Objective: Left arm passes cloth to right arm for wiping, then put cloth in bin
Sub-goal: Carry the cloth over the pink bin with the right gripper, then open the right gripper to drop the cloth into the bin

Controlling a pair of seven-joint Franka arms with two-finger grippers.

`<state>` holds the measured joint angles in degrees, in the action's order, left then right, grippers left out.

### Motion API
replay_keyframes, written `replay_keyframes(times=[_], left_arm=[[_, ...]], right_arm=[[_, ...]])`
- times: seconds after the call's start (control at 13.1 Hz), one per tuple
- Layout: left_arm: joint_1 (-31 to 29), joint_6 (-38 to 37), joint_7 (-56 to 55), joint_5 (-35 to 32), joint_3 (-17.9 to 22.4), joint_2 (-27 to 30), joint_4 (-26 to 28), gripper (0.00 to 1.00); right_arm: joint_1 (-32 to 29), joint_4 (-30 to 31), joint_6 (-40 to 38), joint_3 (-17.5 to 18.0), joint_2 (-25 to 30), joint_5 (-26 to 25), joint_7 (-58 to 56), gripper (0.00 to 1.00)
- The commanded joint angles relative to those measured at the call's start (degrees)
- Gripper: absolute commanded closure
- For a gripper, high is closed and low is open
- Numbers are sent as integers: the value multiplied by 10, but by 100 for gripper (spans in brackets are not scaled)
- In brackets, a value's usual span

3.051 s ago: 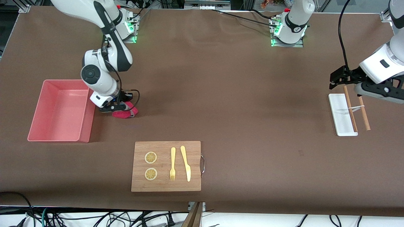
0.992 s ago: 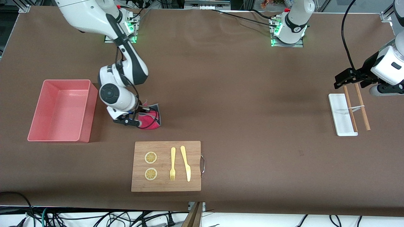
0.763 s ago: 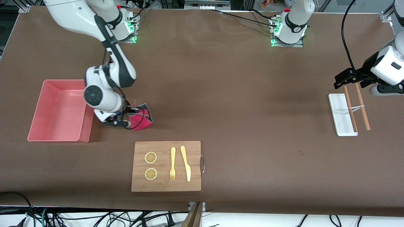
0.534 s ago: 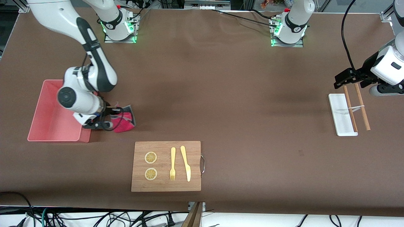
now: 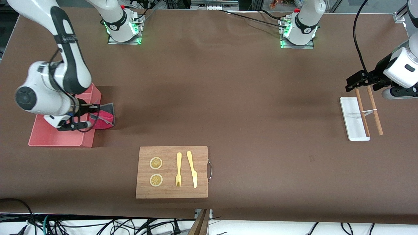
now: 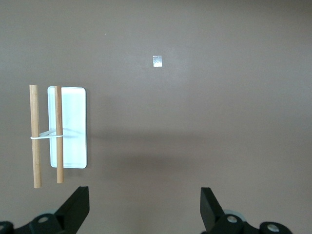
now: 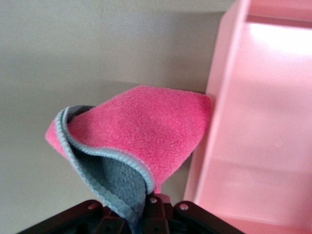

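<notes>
My right gripper [image 5: 92, 118] is shut on the cloth [image 5: 104, 117], a magenta-red fabric with a grey reverse and edging. The cloth [image 7: 146, 122] droops from the right gripper [image 7: 153, 207] over the table, right beside the outer wall of the salmon-pink bin [image 5: 55, 141]. The bin [image 7: 253, 126] is open-topped, and the part of its inside that I can see holds nothing. My left gripper [image 5: 351, 84] waits open over the table at the left arm's end, by the white tray. Its fingers [image 6: 78, 202] stand wide apart around nothing.
A wooden board [image 5: 202, 176] lies nearer the front camera with a fork [image 5: 178, 169], a knife [image 5: 192, 168] and two lemon slices [image 5: 156, 163]. A flat white tray [image 5: 351, 122] and two tied wooden sticks [image 5: 376, 116] lie under the left arm.
The right arm has swung with the cloth across the table toward the bin, away from the board. The left arm has held still for the last second.
</notes>
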<state>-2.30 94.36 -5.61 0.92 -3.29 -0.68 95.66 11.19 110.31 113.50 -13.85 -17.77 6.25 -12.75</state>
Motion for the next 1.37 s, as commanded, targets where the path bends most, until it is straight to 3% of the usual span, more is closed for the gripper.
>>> replay_keyframes(times=[0.0,0.15,0.38,0.69,0.84,0.92,0.99,1.3], left_arm=[[-3,-8,-5,0,-5,2,-6,0],[-3,-8,-5,0,-5,2,-6,0],[-3,-8,-5,0,-5,2,-7,0],[-3,-8,-5,0,-5,2,-7,0],[-3,-8,-5,0,-5,2,-7,0],[-3,-8,-5,0,-5,2,-6,0],[-3,-8,-5,0,-5,2,-7,0],[-3,-8,-5,0,-5,2,-7,0]], right_arm=[[1,-32,-77,-23,35,-3,-32,100],[1,-58,-111,-48,39,-41,-67,100],[1,-47,-108,-83,48,-63,-116,100],[1,51,1,-108,70,-63,-155,100],[1,48,3,-109,70,-63,-154,100],[1,44,1,-109,68,-63,-152,57],[1,40,-1,-109,67,-60,-144,2],[16,-24,-93,-95,72,-54,-63,0]])
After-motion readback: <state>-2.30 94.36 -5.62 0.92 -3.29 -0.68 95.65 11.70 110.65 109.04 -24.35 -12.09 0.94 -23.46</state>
